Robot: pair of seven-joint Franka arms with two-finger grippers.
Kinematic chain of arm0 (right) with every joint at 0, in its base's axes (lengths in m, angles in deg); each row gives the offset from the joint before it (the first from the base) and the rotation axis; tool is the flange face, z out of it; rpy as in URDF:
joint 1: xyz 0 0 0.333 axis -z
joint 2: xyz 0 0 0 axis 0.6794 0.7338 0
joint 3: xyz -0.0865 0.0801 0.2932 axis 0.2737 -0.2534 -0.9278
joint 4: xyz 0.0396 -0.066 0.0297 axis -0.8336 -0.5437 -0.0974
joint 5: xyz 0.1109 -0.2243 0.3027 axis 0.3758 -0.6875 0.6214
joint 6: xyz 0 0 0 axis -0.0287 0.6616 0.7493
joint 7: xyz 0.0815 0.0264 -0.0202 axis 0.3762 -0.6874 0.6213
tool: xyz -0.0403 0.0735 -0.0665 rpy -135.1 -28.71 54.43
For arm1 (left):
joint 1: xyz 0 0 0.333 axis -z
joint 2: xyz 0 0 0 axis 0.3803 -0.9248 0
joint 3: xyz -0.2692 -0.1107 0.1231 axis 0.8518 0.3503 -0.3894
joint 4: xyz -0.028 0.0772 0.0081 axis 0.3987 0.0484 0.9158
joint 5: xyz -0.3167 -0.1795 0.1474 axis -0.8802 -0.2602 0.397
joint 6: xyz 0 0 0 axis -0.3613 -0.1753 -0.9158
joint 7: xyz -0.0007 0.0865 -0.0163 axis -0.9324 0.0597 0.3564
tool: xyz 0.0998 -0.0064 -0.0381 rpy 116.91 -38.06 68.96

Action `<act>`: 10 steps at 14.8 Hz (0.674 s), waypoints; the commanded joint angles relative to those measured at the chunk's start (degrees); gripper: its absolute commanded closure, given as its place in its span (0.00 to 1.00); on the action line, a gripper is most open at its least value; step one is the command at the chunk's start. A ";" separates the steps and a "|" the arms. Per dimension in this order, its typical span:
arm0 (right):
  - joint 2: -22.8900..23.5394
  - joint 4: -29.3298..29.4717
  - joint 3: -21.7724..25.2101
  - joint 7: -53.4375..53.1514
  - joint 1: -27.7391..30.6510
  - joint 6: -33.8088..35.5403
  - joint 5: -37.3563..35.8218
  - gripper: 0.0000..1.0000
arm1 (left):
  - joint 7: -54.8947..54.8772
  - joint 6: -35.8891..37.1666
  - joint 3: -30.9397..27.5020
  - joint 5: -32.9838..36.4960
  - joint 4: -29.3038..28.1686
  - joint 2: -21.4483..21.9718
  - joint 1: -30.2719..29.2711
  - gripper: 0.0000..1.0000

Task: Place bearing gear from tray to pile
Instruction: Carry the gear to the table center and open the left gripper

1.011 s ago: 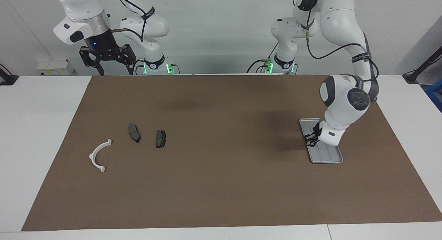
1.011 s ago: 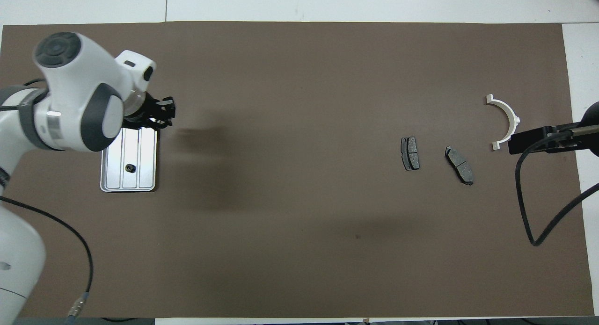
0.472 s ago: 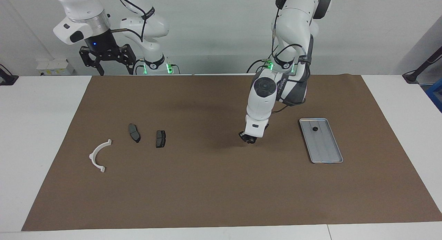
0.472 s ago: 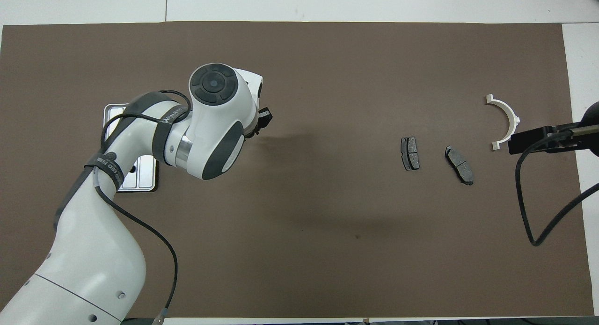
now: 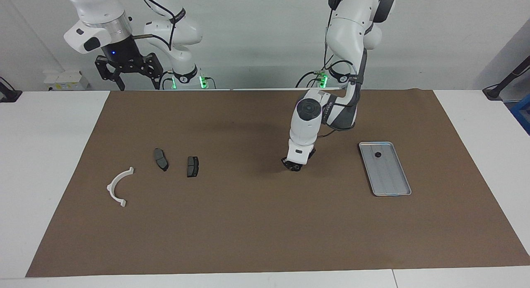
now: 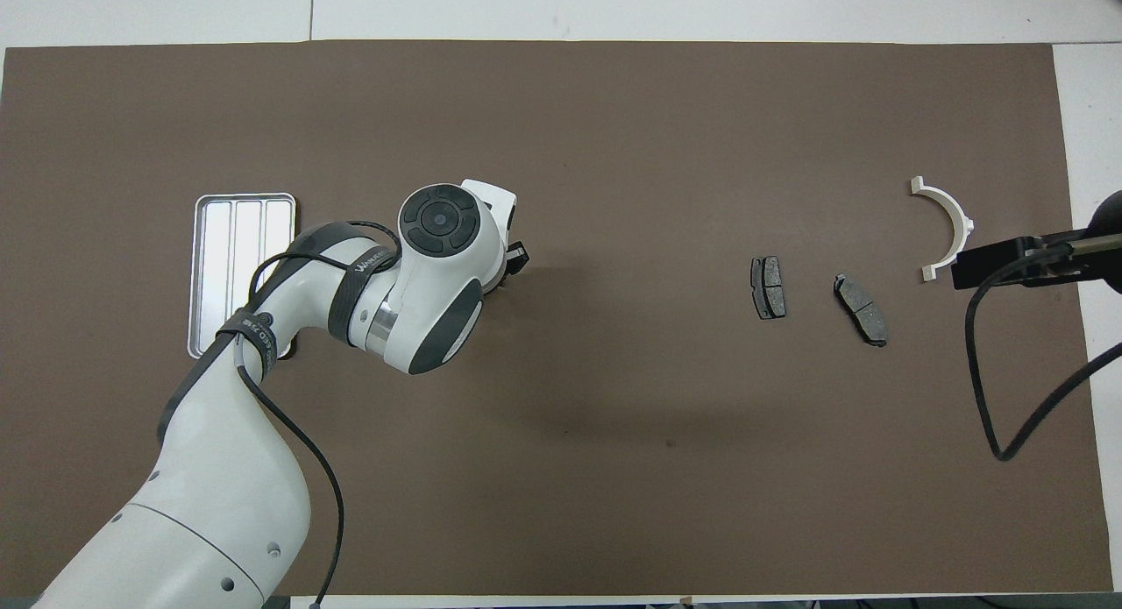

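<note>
The silver tray (image 5: 391, 184) lies on the brown mat toward the left arm's end; it also shows in the overhead view (image 6: 230, 232). One small black bearing gear (image 5: 377, 154) lies in the tray's end nearer the robots; in the overhead view the left arm hides it. My left gripper (image 5: 295, 166) hangs low over the bare mat, between the tray and the pile; whether it holds anything cannot be seen. The pile is a white half-ring bracket (image 5: 119, 187) and two dark brake-pad pieces (image 5: 161, 159) (image 5: 192, 166). My right gripper (image 5: 138, 83) waits raised and open at its own end.
The brown mat (image 5: 256, 221) covers most of the white table. In the overhead view the bracket (image 6: 947, 228) and the pads (image 6: 769, 287) (image 6: 861, 308) lie toward the right arm's end, beside the right gripper's black tip (image 6: 1008, 263) and its hanging cable (image 6: 990, 399).
My left gripper has moved off the tray and swung lower over the mat toward the pile, uncovering the gear in the tray in the facing view. The right arm has not moved.
</note>
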 commanded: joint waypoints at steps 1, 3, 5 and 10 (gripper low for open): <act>-1.07 -1.14 -0.29 -0.03 0.91 0.50 1.36 0.00 | -0.76 3.96 -0.40 0.97 -0.81 2.67 -2.11 0.00; -1.07 -1.58 -0.29 -1.34 0.30 0.24 1.36 0.00 | -7.40 5.37 -0.48 0.97 -6.14 7.75 -4.30 0.00; -0.98 -2.28 -1.08 -5.28 -0.32 -0.29 1.36 0.00 | -18.81 4.59 -0.40 0.97 -15.18 15.21 -10.00 0.00; 2.25 -7.82 -1.09 -28.63 -13.39 -11.16 1.45 0.00 | -49.77 4.67 -0.31 0.88 -18.75 18.24 -26.79 0.00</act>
